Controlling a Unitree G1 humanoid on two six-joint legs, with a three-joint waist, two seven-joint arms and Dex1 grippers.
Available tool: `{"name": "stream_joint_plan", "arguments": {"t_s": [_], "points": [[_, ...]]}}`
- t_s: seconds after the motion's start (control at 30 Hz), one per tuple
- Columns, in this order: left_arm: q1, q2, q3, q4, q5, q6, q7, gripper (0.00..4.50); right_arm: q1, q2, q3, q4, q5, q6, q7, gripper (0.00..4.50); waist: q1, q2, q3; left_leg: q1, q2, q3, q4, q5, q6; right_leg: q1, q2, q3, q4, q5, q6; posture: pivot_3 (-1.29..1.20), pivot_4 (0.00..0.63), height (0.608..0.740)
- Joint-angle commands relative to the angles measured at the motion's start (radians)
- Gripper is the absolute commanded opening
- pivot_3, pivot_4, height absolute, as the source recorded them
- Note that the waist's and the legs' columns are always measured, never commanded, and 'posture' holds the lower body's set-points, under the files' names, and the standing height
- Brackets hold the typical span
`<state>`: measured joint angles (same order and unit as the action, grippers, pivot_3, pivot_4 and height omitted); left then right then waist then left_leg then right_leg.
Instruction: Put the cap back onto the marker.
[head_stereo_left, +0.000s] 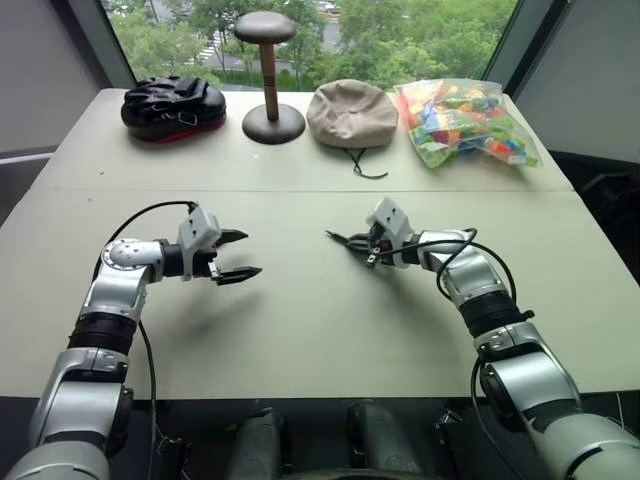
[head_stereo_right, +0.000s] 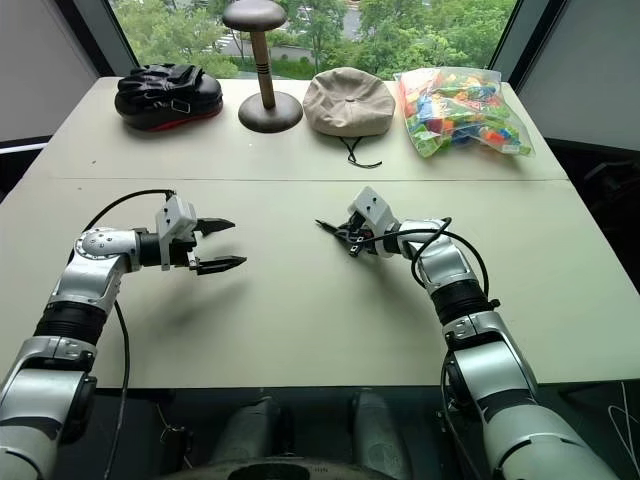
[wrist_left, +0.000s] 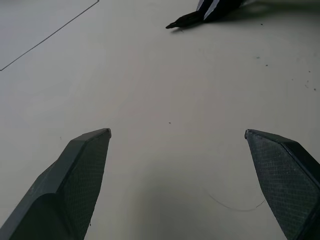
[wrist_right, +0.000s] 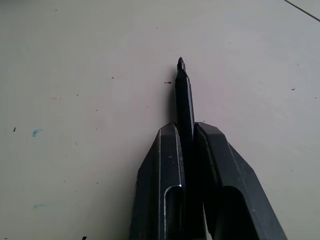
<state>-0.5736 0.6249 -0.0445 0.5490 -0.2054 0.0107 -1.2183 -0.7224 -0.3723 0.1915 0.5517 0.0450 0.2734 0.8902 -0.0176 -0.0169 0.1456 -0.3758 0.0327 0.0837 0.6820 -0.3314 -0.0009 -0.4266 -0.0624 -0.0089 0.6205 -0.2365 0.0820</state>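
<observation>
Both arms reach over the table's (head_stereo_left: 300, 330) near half. Left gripper (head_stereo_left: 238, 256) hovers with its jaws spread wide and nothing between them, aimed across at the right gripper (head_stereo_left: 352, 241), which is pinched tight on the marker (wrist_right: 184, 102). That marker lies low over the table's middle, its long axis running toward the left gripper, pointed tip bare. Nothing stands between the two. I cannot find the cap. Along the far edge, close together, sit a black glove (head_stereo_left: 172, 106), a wooden stand (head_stereo_left: 270, 80), a beige hat (head_stereo_left: 351, 112) and a bag of coloured blocks (head_stereo_left: 465, 120).
</observation>
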Motion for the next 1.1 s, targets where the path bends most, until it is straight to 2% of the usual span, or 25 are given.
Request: {"name": "stream_joint_plan", "arguments": {"t_s": [0.03,0.17,0.37,0.47,0.77,1.1], "points": [[-0.042,0.011,0.036,0.008,-0.004,-0.012,0.027,4.50,-0.029,-0.008,-0.002,-0.048,-0.012,-0.012,-0.005,0.03,0.000,0.000,0.000,0.000,0.000,0.000,0.000,0.000,0.000,0.000,0.000,0.000,0.000,0.000,0.000,0.00,0.150,0.740],[-0.065,0.041,0.088,0.055,-0.012,0.012,0.090,4.50,-0.037,-0.013,-0.014,-0.214,-0.005,0.079,-0.033,0.03,-0.001,0.000,0.000,0.000,0.000,0.000,0.000,0.000,0.000,0.000,0.000,0.000,0.001,0.000,0.000,0.00,0.150,0.740],[-0.041,0.074,0.153,0.121,-0.027,0.057,0.157,4.50,0.059,0.010,-0.002,-0.533,0.025,0.282,-0.090,0.03,-0.001,0.000,0.000,0.000,0.001,-0.001,0.000,0.000,-0.001,-0.002,0.000,-0.001,0.006,0.000,0.000,0.00,0.150,0.740],[-0.016,0.070,0.157,0.112,-0.024,0.079,0.167,4.50,0.093,0.030,-0.004,-0.612,0.038,0.341,-0.126,0.03,0.005,0.000,0.000,0.000,0.001,-0.001,0.000,0.000,0.000,-0.001,-0.001,-0.001,0.007,0.000,0.000,0.00,0.150,0.740],[-0.003,0.042,0.142,0.118,-0.009,0.089,0.187,4.50,0.134,0.053,-0.006,-0.677,0.065,0.396,-0.196,0.03,0.003,-0.001,0.000,0.000,-0.001,-0.001,0.002,0.000,0.000,-0.001,-0.001,0.000,0.007,0.000,0.000,0.00,0.150,0.740],[-0.087,-0.009,0.113,0.263,0.042,0.016,0.199,4.50,0.150,0.045,-0.006,-0.679,0.076,0.386,-0.227,0.03,0.002,-0.001,0.000,0.000,-0.001,-0.001,0.002,0.000,-0.001,-0.001,0.000,0.000,0.007,0.000,0.000,0.00,0.150,0.740]]}}
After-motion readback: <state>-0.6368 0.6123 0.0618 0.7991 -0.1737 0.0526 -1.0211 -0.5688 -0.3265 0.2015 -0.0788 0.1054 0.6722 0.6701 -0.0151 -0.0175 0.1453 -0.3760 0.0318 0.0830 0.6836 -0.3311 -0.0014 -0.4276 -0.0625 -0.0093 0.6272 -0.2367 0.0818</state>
